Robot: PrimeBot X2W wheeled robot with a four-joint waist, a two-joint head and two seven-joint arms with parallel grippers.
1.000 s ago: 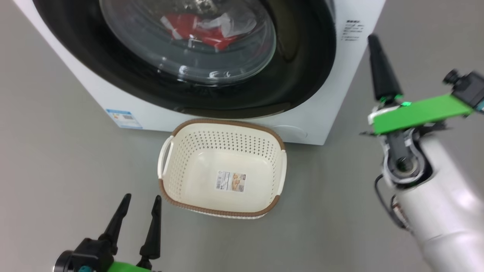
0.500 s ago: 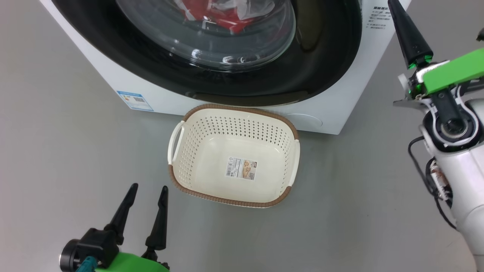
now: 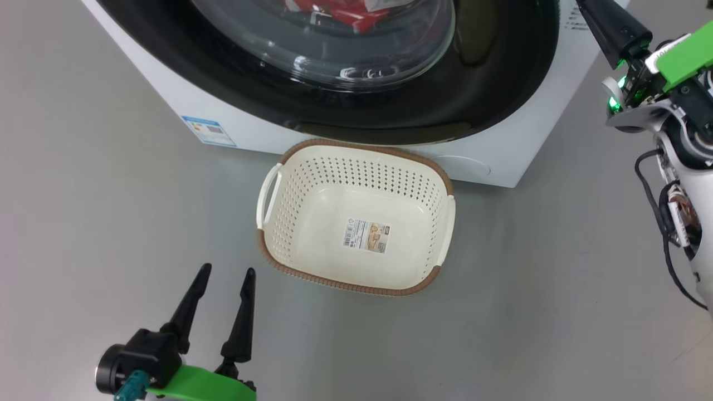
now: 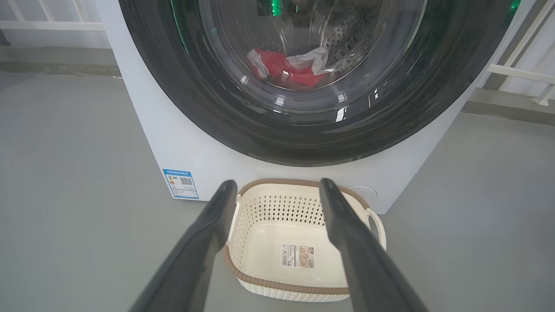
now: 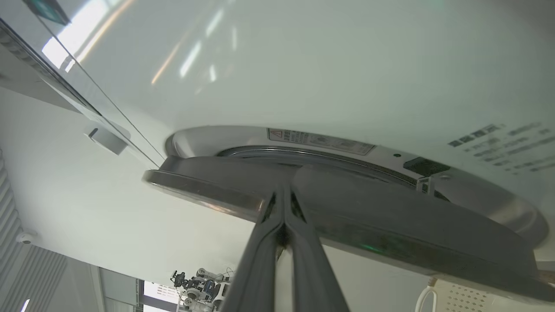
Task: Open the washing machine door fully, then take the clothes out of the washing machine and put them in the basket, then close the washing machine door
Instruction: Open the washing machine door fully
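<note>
Grey floor [image 3: 83, 223]: plain and matte; the machine and the basket both stand on it.
View: head camera has swung since a second ago. Machine and basket now sit further right and higher in the head view, but keep their places relative to each other, so neither has moved.
Left gripper [image 3: 228, 270]: low at the left above the floor, pose as before. Fingers well apart, holding nothing, touching nothing. The left wrist view looks out between them at the basket.
Blue sticker [image 3: 209, 131]: lower left of the machine's front.
Washing machine [image 3: 167, 94]: white box, front towards the robot.
Door [image 3: 501, 83]: wide glossy black rim around a bulging glass bowl [image 3: 334, 55]. It stands slightly ajar, off its latch.
Clothes [image 4: 282, 69]: red with white cloth, low in the drum [image 4: 347, 43], seen through the glass.
Basket [image 3: 345, 287]: cream with a brown rim, on the floor just in front of the machine and below the door. Paper label [image 3: 366, 235] shows on its bottom.
Right gripper [image 5: 284, 193]: has moved more than the camera swing explains. It was out beside the machine's right side and is now at the door's right edge. Fingers pressed together, nothing between them. The tips lie at the rim's outer edge; actual contact cannot be confirmed.
</note>
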